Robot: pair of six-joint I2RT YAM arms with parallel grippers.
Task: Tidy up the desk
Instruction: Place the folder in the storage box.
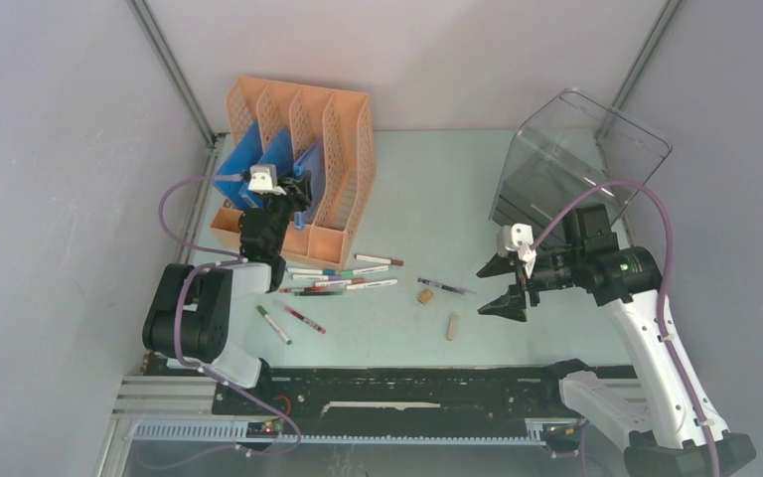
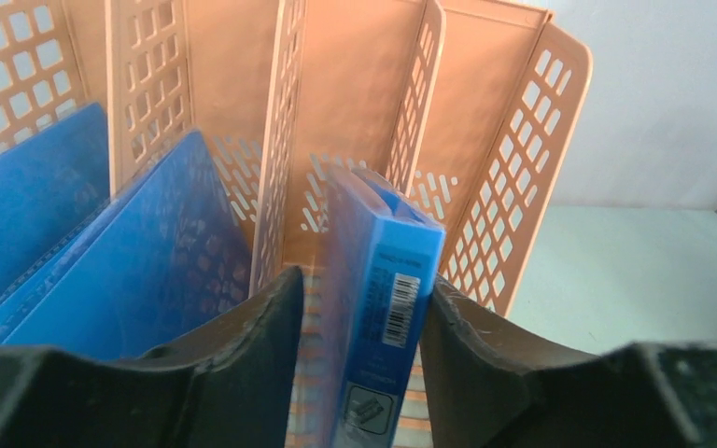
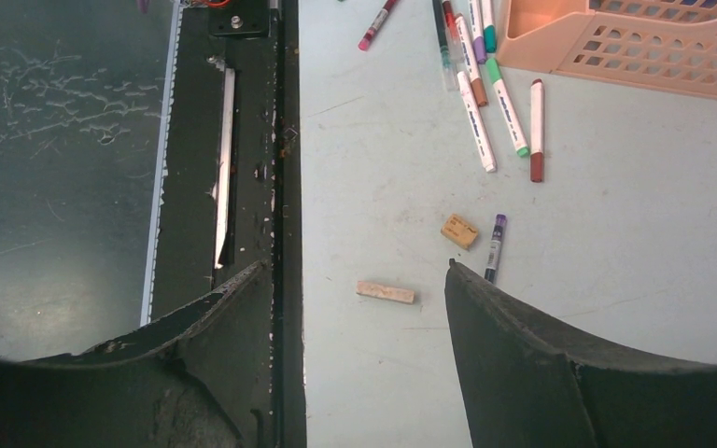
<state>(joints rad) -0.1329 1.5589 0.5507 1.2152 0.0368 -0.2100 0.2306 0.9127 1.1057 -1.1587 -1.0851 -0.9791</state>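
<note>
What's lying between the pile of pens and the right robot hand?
In the top view: a small cork block, a dark pen and a tan stick.

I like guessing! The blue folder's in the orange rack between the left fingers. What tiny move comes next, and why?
Probably draw the left fingers straight back: the blue folder already stands in the orange rack, and the fingers look loose around it.
</note>
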